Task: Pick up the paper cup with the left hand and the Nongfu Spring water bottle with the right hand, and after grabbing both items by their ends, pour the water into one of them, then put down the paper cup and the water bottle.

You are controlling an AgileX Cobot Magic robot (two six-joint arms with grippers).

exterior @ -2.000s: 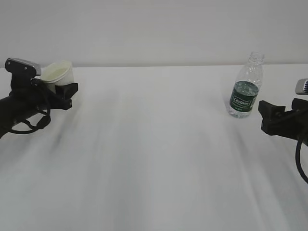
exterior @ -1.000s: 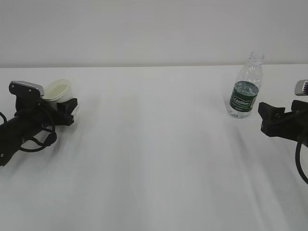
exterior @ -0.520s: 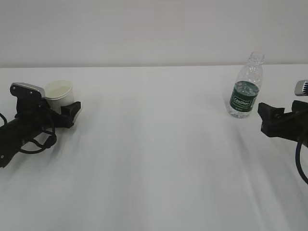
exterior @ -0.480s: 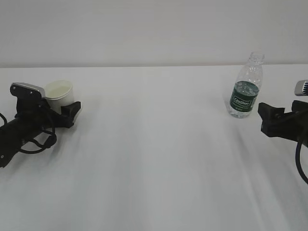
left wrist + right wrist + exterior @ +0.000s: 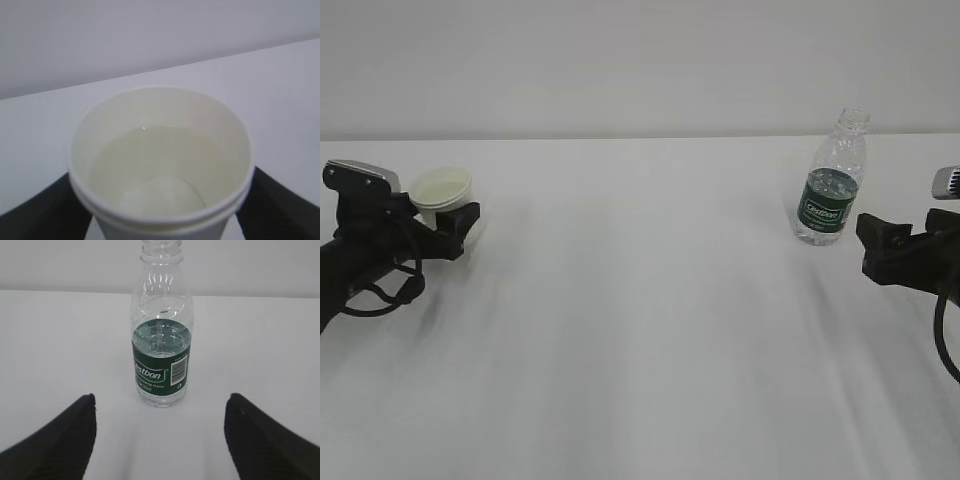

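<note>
Notably bottle (image 5: 161, 352) label reads "estbon"; both jaws open, cup (image 5: 160, 165) between left.

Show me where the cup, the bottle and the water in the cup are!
paper cup (image 5: 442, 187), exterior view, rim.
water bottle (image 5: 161, 372), right wrist view, green label.
water (image 5: 150, 165), left wrist view, surface inside cup.

I see a plain white table (image 5: 650, 330) running back to a pale wall. On it the paper cup (image 5: 442, 190) stands upright at far left, and the C'estbon water bottle (image 5: 833, 183) stands upright, uncapped, well apart at right.
</note>
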